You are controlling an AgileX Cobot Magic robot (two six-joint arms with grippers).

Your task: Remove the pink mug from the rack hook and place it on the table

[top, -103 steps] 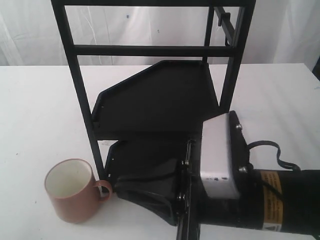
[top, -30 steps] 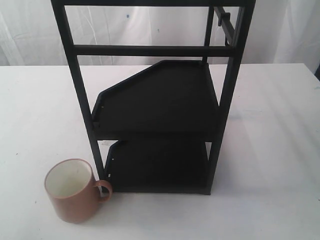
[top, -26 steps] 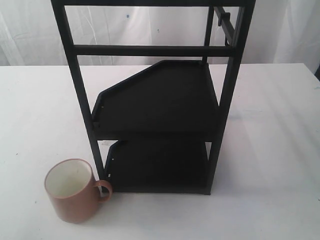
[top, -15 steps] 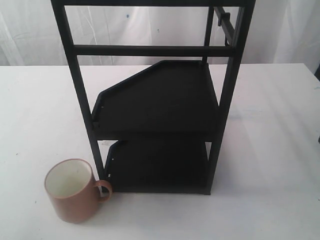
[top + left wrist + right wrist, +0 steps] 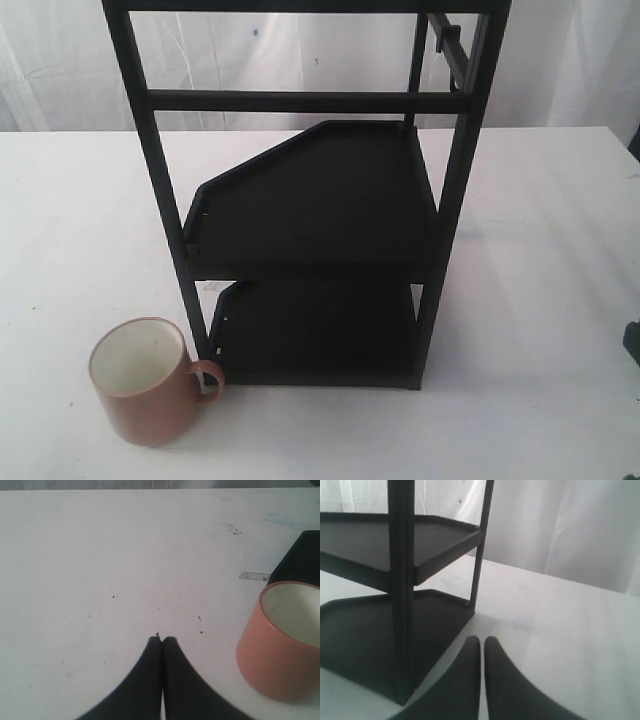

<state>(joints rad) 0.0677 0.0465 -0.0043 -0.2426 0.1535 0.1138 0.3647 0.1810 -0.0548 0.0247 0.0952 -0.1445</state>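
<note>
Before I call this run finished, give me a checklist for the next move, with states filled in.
1. Mug upright on table: ok.
2. Mug off the rack, standing beside its lower corner: ok.
3. Handle clear of the rack: cannot tell, they look very close.
4. Left gripper shut and empty, apart from mug: ok.
5. Right gripper shut and empty, beside the rack: ok.

Nothing here can be read. No lettering, brand, number or sign shows on the dusty-pink ceramic mug (image 5: 148,395), the tall black metal frame rack (image 5: 320,200) or the plain white tabletop (image 5: 540,250).
</note>
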